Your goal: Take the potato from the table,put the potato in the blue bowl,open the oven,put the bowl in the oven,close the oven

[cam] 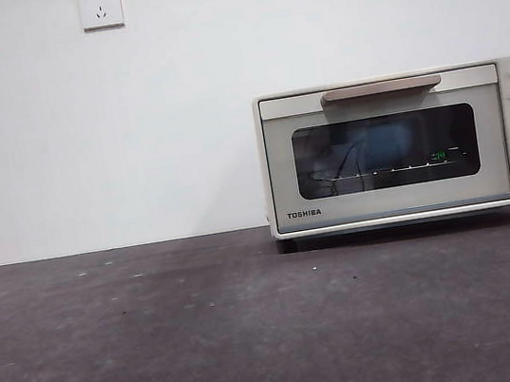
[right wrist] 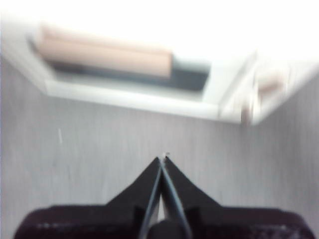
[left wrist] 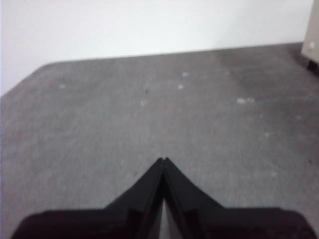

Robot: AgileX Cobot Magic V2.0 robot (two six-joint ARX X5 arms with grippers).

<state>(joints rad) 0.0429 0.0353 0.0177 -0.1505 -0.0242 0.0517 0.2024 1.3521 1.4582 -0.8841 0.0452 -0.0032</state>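
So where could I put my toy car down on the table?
Nearly anywhere. The table shows bare from its left edge across to the oven, and all along the strip in front of the oven's closed door. The only taken spot is the far right, where the oven stands by the wall. Both grippers, left and right, hang shut over bare table.

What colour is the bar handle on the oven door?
Tan, on the cream-white toaster oven: its bar handle shows best in the front view.

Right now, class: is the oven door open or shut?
Shut. The oven door sits flush in its frame, tan handle at the top; a bluish shape shows behind the glass.
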